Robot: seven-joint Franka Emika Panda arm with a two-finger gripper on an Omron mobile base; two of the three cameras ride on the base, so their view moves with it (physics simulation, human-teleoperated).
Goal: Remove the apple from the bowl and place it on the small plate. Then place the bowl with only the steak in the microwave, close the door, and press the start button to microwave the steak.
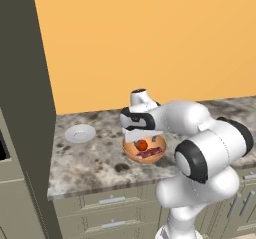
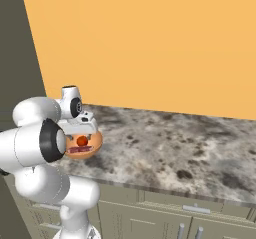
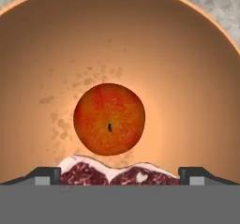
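The pincer (image 3: 120, 174) stands spread wide, its two dark tips rising at the lower left and lower right of the hand view with the steak between them; it grips nothing. It hangs just above the bowl (image 3: 56, 54), pointing down into it, which I judge to be the approach for lifting the apple (image 3: 109, 119) out. The apple sits at the centre of the hand view, slightly above the line between the tips, so the jaws look set to straddle it once the hand drops. The steak (image 3: 117, 170) lies at the bottom of the same view, touching or nearly touching the apple's lower edge and lying right between the tips; a careless descent could catch the meat as well.

In the left base view the pincer (image 1: 141, 137) hovers over the bowl (image 1: 131, 152) at the middle of the frame, with the apple (image 1: 142, 144) and steak (image 1: 150, 153) inside. The bowl rests on the mottled stone desk (image 1: 100, 163). The small plate (image 1: 80, 133), where the apple belongs, lies well apart at the left of centre, bare. A plain orange wall (image 1: 150, 38) fills the upper frame, and beige drawers (image 1: 112, 200) run below the desk edge
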